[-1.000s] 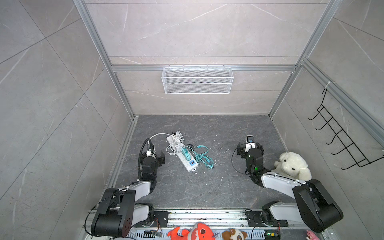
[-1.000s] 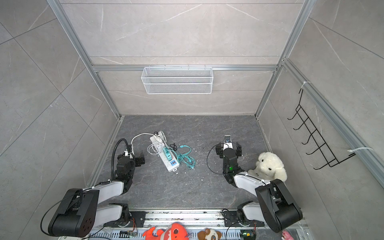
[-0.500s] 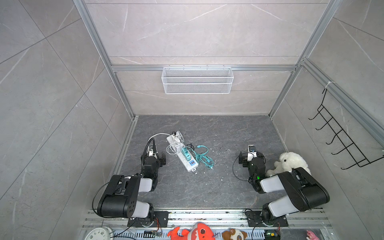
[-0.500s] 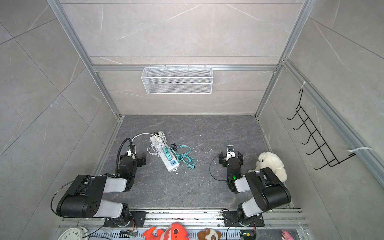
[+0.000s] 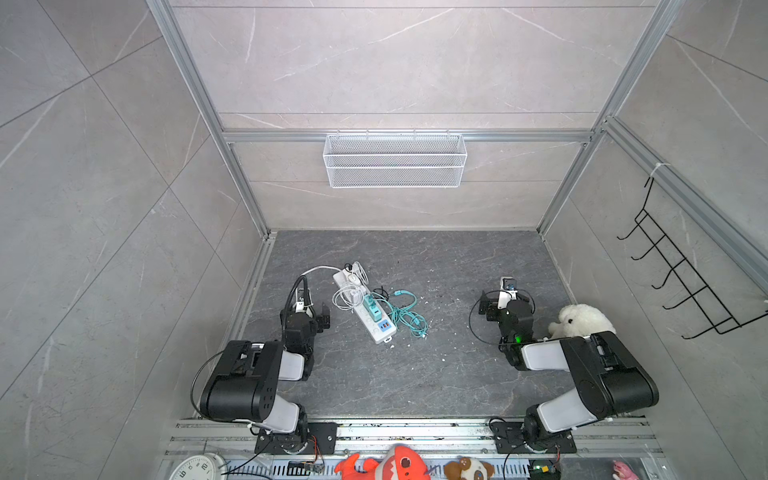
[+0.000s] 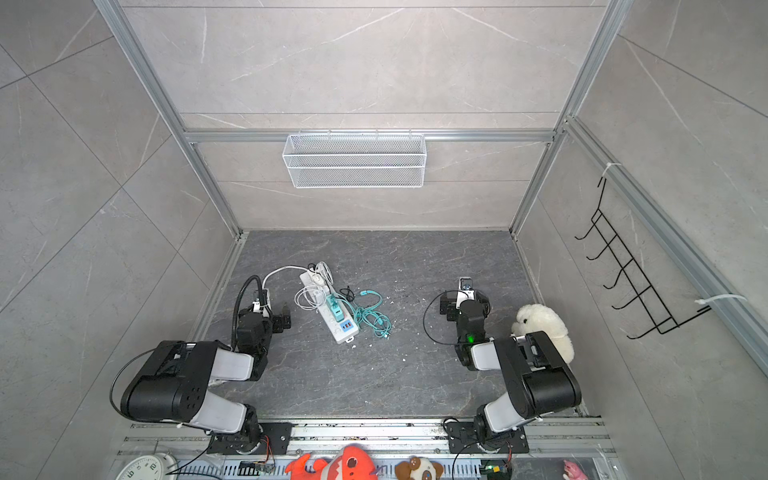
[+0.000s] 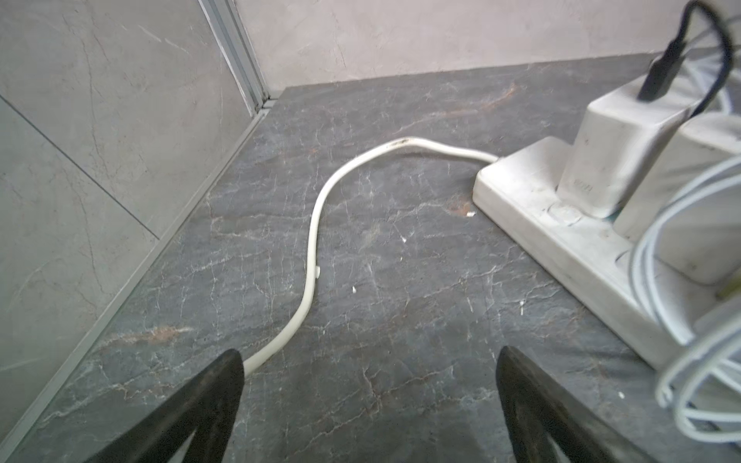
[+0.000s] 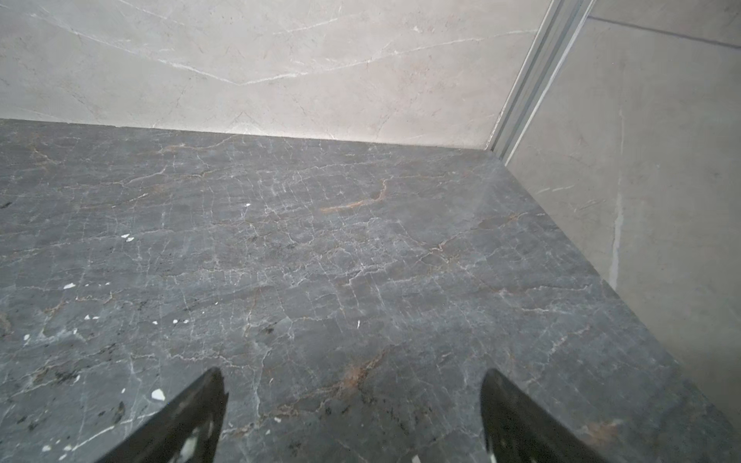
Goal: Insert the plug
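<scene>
A white power strip lies on the dark floor left of centre, and its far end shows in the left wrist view. A teal plug block stands on the middle of the strip, with a teal cable coiled beside it. White chargers sit on the strip's far end. My left gripper is open and empty, just left of the strip. My right gripper is open over bare floor, far right of the strip.
The strip's white cord snakes across the floor ahead of the left gripper. A white plush toy lies beside the right arm. A wire basket hangs on the back wall and a black hook rack on the right wall.
Both elbows have moved forward over the floor, away from the front rail. The grippers stay low and open near where they were. The strip and cables have not moved.
</scene>
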Robot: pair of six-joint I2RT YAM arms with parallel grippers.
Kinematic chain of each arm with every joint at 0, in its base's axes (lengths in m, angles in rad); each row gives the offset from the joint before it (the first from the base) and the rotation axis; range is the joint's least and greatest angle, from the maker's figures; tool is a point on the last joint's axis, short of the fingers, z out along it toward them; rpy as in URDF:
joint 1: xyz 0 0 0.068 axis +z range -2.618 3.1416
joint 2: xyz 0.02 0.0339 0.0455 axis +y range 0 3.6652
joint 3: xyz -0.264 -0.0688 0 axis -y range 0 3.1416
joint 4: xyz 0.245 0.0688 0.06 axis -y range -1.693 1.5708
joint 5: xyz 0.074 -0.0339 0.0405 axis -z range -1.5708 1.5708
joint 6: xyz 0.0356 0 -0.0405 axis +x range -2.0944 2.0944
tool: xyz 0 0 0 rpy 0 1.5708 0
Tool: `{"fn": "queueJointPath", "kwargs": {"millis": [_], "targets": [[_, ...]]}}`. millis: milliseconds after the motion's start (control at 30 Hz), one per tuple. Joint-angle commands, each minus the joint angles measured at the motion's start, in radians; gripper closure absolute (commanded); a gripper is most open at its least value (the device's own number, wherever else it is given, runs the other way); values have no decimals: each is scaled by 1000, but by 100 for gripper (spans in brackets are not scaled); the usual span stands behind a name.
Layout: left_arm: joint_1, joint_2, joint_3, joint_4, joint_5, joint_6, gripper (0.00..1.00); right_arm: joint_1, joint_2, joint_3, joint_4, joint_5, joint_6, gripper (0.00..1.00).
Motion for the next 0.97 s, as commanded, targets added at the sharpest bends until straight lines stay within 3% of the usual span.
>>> {"fn": "queueJointPath", "kwargs": {"millis": [0, 333, 933], "targets": [[18, -7, 43, 20, 29, -19, 0, -8, -16, 20, -58, -31, 27, 1], [47, -7, 102, -95, 41, -49, 0, -9, -17, 20, -58, -34, 28, 1], [62, -7, 114, -121, 64, -56, 0, -11, -14, 26, -68, -40, 25, 1]]}}
